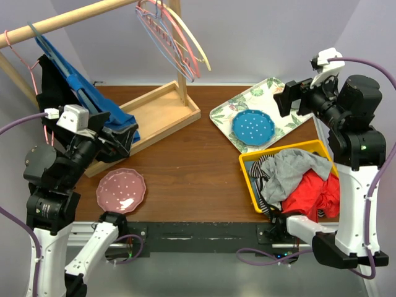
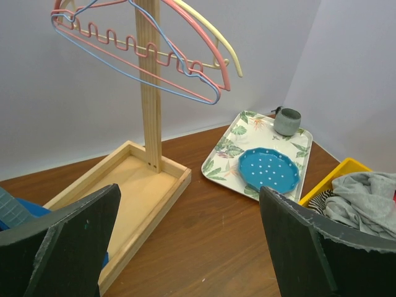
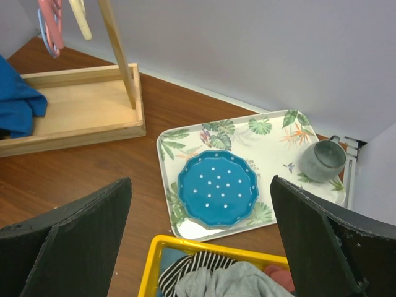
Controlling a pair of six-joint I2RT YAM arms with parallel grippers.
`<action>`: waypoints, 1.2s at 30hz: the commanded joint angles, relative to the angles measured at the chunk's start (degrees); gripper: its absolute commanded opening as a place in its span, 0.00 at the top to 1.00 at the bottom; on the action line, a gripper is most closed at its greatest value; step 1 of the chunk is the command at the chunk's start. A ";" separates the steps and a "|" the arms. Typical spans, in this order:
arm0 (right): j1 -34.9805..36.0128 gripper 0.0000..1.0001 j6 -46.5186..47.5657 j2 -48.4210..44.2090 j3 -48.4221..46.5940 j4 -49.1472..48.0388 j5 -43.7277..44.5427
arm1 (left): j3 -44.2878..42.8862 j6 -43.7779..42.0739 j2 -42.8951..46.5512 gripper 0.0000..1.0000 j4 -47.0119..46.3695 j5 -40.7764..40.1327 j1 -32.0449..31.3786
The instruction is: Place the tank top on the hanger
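**Both grippers wide open and empty; tank top in bin, hanger on rail**

The left gripper (image 2: pixel 192 247) is spread wide with nothing between its fingers, and so is the right gripper (image 3: pixel 201 247). Both hang above the bench (image 1: pixel 192 167), touching nothing.

One tank top (image 1: pixel 297 168) lies on top of the heap in the single yellow bin (image 1: pixel 247 170), under and just behind the right gripper. It shares the bin with one red garment (image 1: pixel 312 192) and one striped garment (image 1: pixel 263 172).

One pale-blue hanger (image 2: pixel 213 100) hangs high ahead of the left gripper. It is bunched with one pink hanger (image 2: pixel 204 52) and one cream hanger (image 2: pixel 216 37), making three at that end of the wooden rail (image 1: pixel 68 20).

There are two plates. The pink plate (image 1: pixel 121 190) lies just behind the left gripper. The blue plate (image 3: pixel 216 187) lies straight ahead of the right gripper on the one flowered tray (image 3: pixel 272 145). One grey cup (image 3: pixel 322 159) stands at the tray's far corner.

Bare bench lies open between the rack's wooden base (image 2: pixel 124 179), the tray edge and the bin rim, ahead of the left gripper's fingers.
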State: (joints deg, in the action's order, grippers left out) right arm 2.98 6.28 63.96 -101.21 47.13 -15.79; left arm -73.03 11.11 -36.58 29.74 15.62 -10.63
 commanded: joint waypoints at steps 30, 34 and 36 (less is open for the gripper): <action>-0.52 0.02 32.28 6.52 24.28 11.74 4.70 | 16.95 13.58 0.46 0.00 -11.54 19.71 -0.44; -0.44 0.05 35.20 4.69 29.48 14.30 11.65 | 19.06 12.18 0.37 0.00 -11.54 21.39 -0.44; -0.43 0.14 34.76 3.54 31.24 14.74 15.34 | 20.38 11.65 0.54 0.00 -11.81 21.12 -0.44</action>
State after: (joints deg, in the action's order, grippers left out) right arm 2.59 37.47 71.42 -72.12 59.11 -9.82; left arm -54.54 23.00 -36.25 21.06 33.61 -10.92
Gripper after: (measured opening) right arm 0.938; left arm 0.997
